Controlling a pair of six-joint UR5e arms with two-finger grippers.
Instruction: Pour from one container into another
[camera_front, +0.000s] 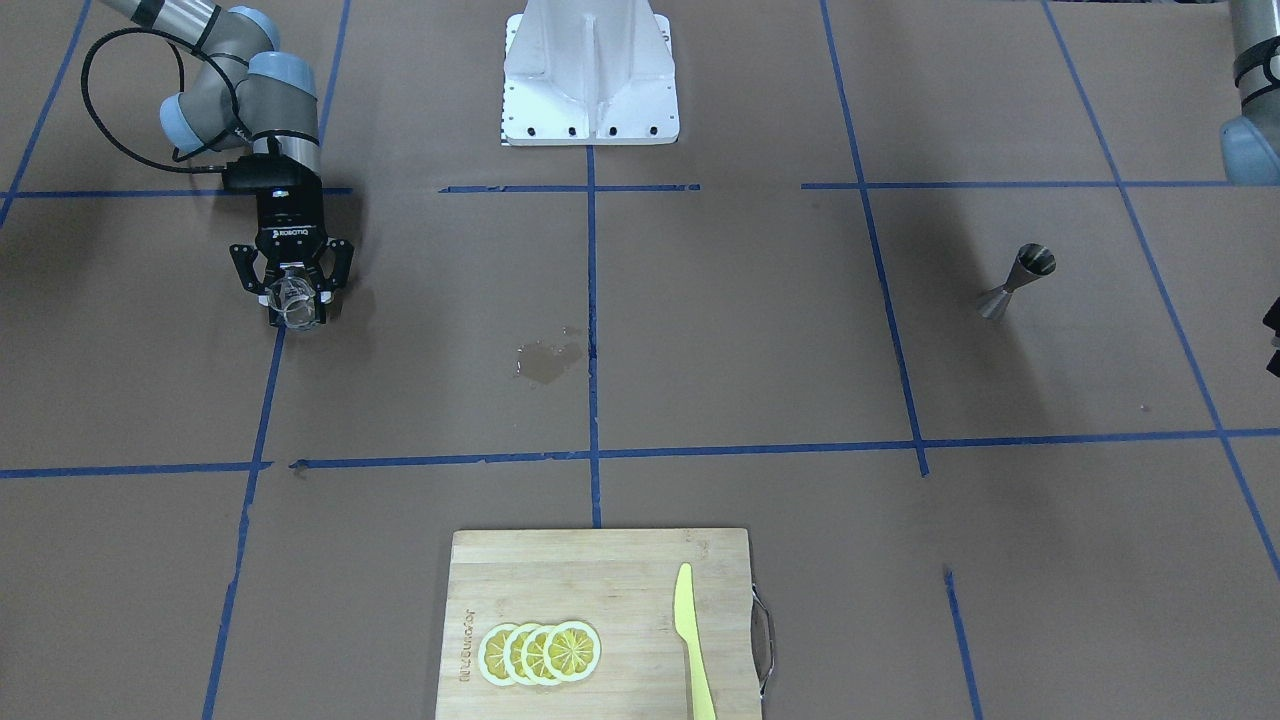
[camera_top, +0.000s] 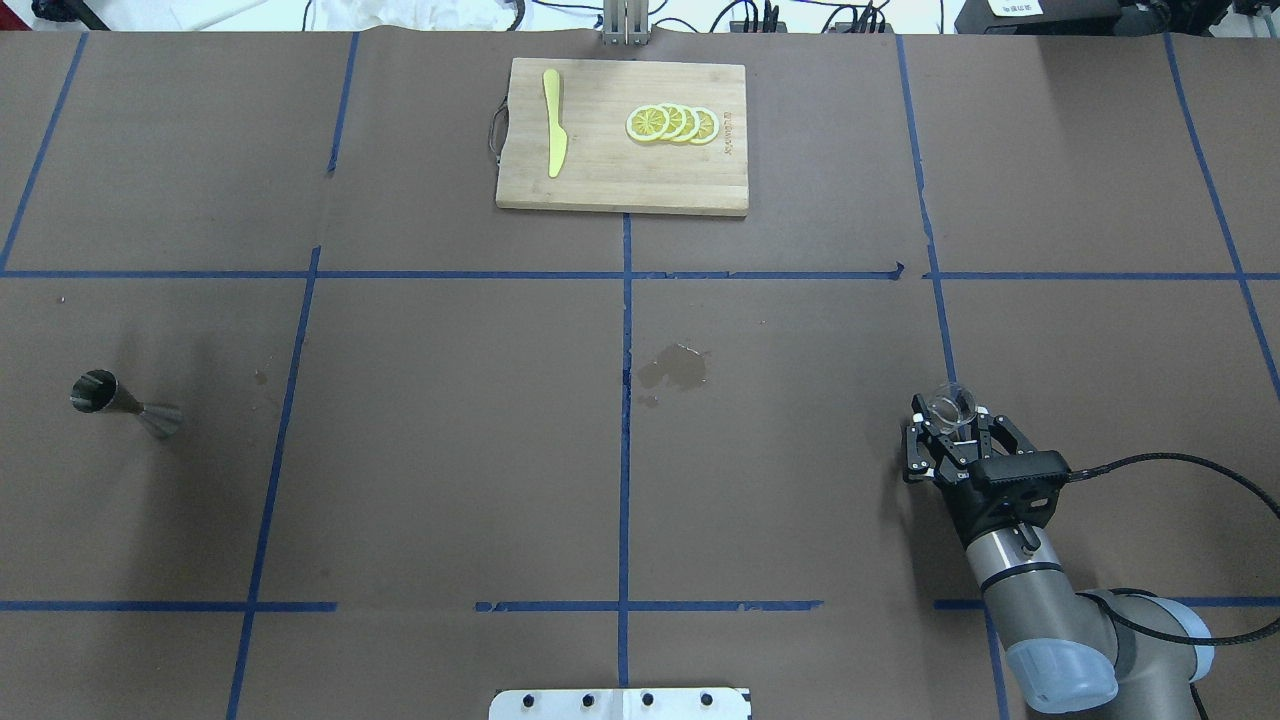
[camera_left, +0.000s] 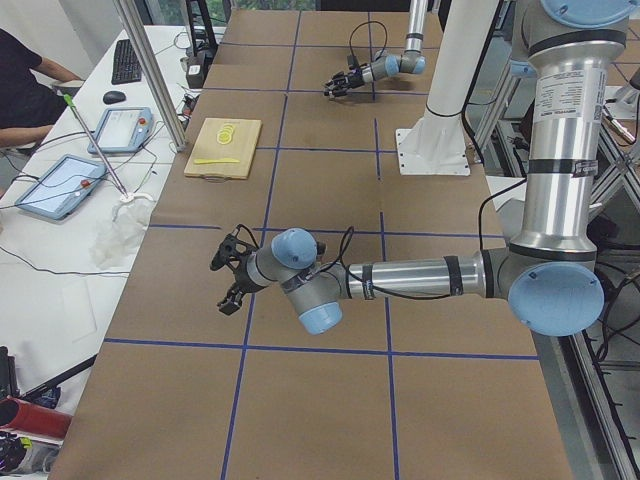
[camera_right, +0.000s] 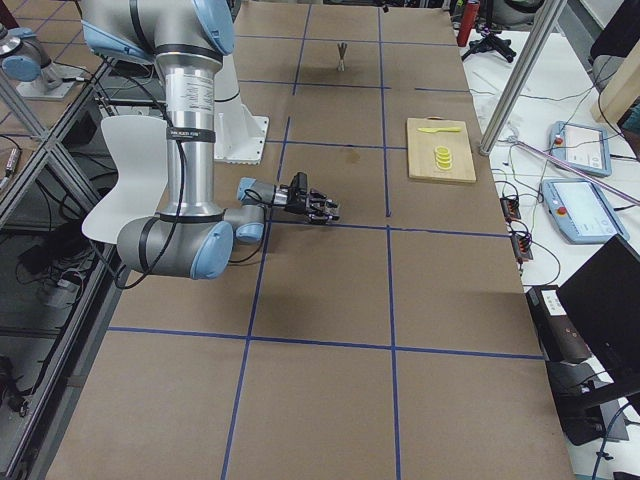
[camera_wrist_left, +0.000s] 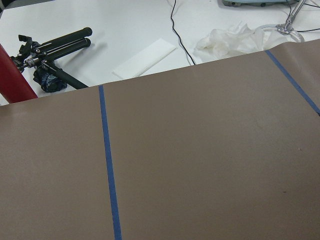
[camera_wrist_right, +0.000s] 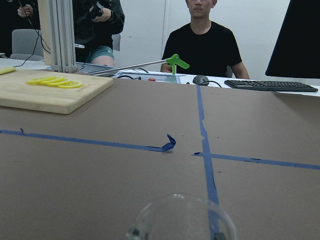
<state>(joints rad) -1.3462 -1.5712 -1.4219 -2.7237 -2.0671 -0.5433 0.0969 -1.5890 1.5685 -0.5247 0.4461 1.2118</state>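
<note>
In the front-facing view the right gripper (camera_front: 297, 308) is closed around the small glass cup (camera_front: 292, 291), far to the view's left of the cutting board (camera_front: 600, 600) and closer to the robot. The steel jigger (camera_front: 1018, 282) stands far to the view's right of the board. In the overhead view the cup (camera_top: 950, 403) sits between the right gripper's fingers (camera_top: 915, 440), and the jigger (camera_top: 125, 400) is on the other side of the board, well apart from it. In the left side view the left gripper (camera_left: 220, 286) hangs nearer the camera than the board; I cannot tell how wide it is. In the right wrist view the cup's rim is at the bottom edge and the board is at the far left.
</note>
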